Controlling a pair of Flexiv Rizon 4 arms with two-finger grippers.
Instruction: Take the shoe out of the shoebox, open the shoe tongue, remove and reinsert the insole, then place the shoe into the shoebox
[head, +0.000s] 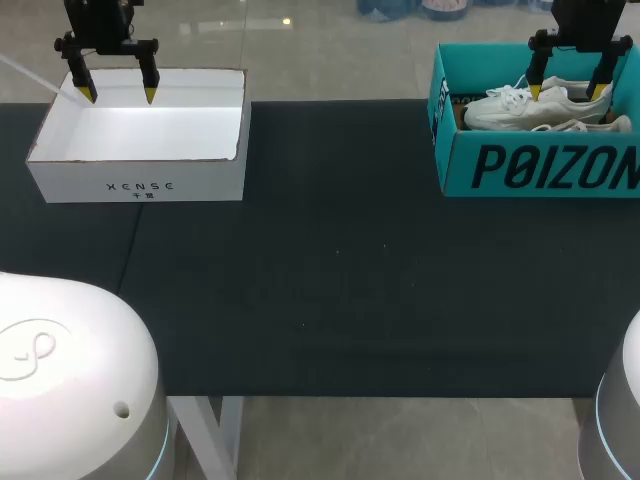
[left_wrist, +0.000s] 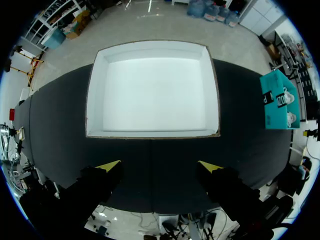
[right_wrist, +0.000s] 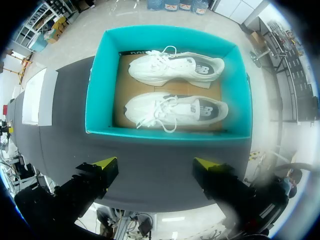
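Observation:
A teal shoebox (head: 540, 165) stands at the table's far right, and in the right wrist view the shoebox (right_wrist: 100, 65) lies ahead of the fingers. Two white sneakers lie inside on brown card: one shoe (right_wrist: 177, 111) nearer the gripper, another shoe (right_wrist: 175, 67) behind it. In the head view the shoes (head: 515, 107) show over the box wall. My right gripper (head: 570, 92) hangs open above the box, touching nothing; the same gripper (right_wrist: 156, 166) shows wide yellow tips. My left gripper (head: 118, 95) is open over a white box (head: 140, 180), with nothing between its fingers (left_wrist: 110, 166).
The white box (left_wrist: 152, 90) at the far left is shallow and holds nothing. A dark mat (head: 330, 270) covers the table between the two boxes. The teal shoebox (left_wrist: 277, 100) appears small off to the side in the left wrist view.

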